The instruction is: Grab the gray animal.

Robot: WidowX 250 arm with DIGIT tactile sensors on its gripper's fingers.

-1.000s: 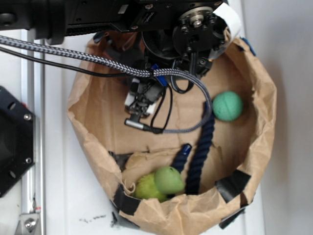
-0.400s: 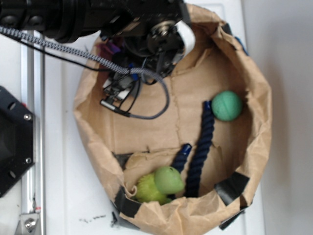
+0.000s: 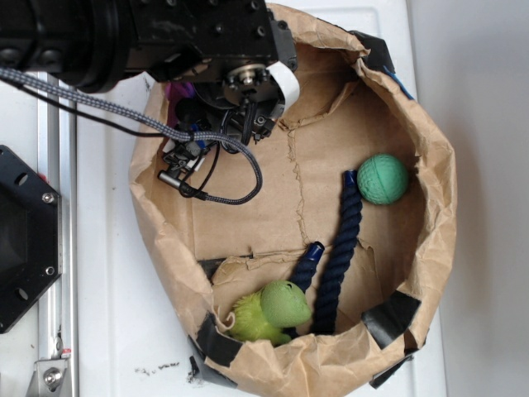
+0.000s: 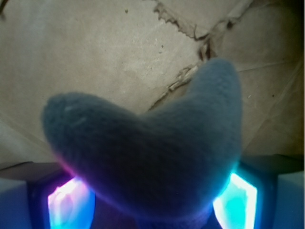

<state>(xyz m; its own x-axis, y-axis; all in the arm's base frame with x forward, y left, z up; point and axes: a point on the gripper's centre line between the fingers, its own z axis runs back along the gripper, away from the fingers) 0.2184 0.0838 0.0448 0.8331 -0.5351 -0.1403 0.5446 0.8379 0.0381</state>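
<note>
This looks like a robotics lab. A black robot arm (image 3: 140,37) with a braided cable (image 3: 99,103) hangs over a taped brown paper bin (image 3: 430,165) on a white tabletop (image 3: 111,273), beside an aluminium rail (image 3: 56,248).

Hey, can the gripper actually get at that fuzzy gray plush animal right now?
Yes, apparently: in the wrist view the fuzzy gray plush animal already sits between the glowing fingers of the gripper, seemingly clamped, nothing in the way.

Bag floor (image 3: 248,223) mid free; rope (image 3: 337,248), green ball (image 3: 382,179) block right.
</note>
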